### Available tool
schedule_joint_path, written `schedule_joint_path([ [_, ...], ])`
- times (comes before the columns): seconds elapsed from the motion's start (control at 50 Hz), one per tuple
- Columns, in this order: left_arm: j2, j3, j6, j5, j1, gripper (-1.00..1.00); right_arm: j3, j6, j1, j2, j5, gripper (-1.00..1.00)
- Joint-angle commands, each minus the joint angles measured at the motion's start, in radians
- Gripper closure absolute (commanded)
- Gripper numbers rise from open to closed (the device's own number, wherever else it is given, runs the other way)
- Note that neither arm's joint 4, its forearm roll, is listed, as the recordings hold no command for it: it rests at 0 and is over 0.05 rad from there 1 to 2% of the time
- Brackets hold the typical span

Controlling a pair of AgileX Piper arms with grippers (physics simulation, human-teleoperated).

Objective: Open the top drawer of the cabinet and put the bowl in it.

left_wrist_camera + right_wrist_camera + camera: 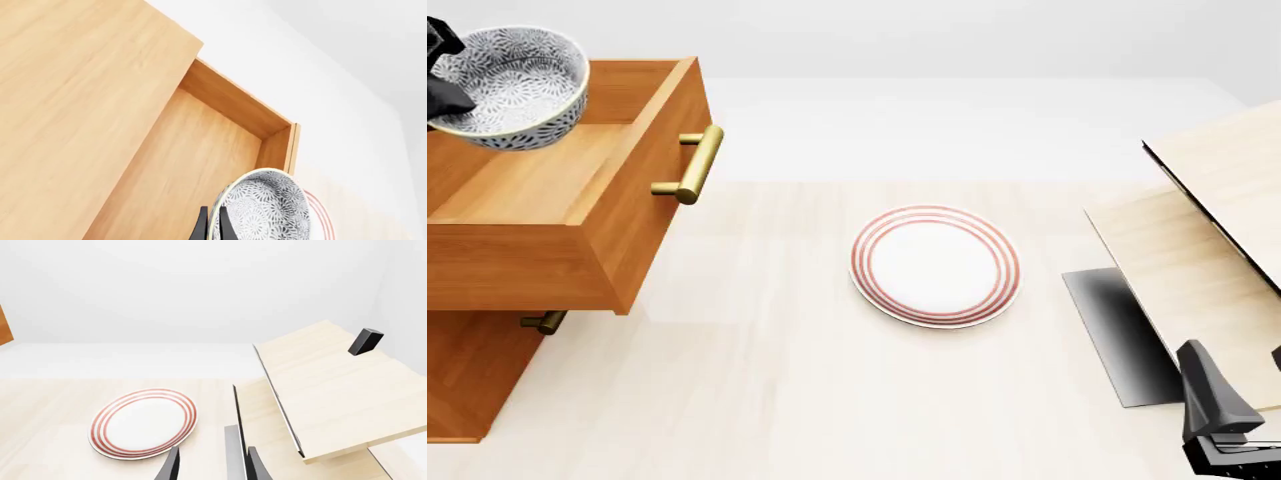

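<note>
The cabinet stands at the left, and its top drawer is pulled out with the brass handle facing the table. My left gripper is shut on the rim of the speckled bowl and holds it tilted over the open drawer's rear part. In the left wrist view the fingers pinch the bowl above the drawer's bare floor. My right gripper is open and empty at the near right; it also shows in the right wrist view.
A white plate with red rings lies mid-table and shows in the right wrist view. A pale wooden structure with a black panel stands at the right. A lower drawer's small handle shows under the open drawer.
</note>
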Motion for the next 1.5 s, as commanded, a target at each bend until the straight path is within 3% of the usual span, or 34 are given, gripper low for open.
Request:
schedule_joint_path([
  [0.02,0.033,-0.01,-0.007,-0.034,0.001,1.0,0.001,0.0,0.0,-0.004,0.003,-1.0],
  [0.6,0.098,0.048,-0.077,-0.137,0.018,1.0,0.001,0.0,0.0,-0.004,0.003,-1.0],
  [1.5,0.203,0.044,-0.096,-0.207,0.049,1.0,0.001,0.0,0.0,-0.004,0.003,-1.0],
])
